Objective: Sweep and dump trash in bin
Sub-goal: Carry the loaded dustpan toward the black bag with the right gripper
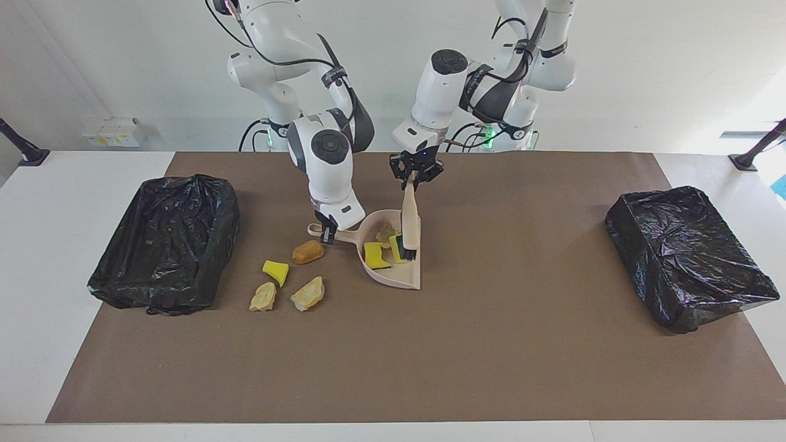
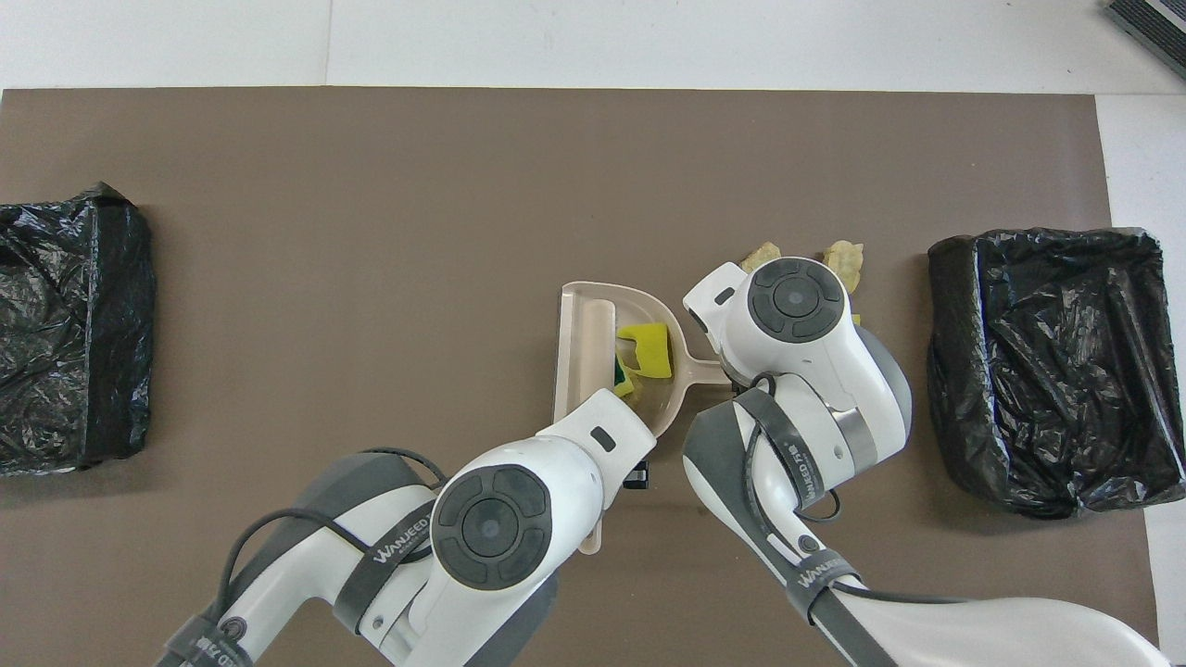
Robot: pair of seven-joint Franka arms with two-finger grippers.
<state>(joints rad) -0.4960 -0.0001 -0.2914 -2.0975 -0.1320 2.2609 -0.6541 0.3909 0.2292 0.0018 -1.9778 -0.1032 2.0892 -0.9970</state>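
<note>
R gripper (image 1: 327, 235) jaws clenched on beige dustpan (image 1: 393, 265) handle, mid-desk. L gripper (image 1: 415, 175) jaws clenched on brush (image 1: 410, 227), bristles in the pan w/ two yellow sponge wedges (image 1: 375, 255) & a tan chunk. Toward R arm's end: bun-like lump (image 1: 307, 252), then yellow wedge (image 1: 276, 271), then two tan chunks (image 1: 307, 294) nearest the desk's farther edge.
</note>
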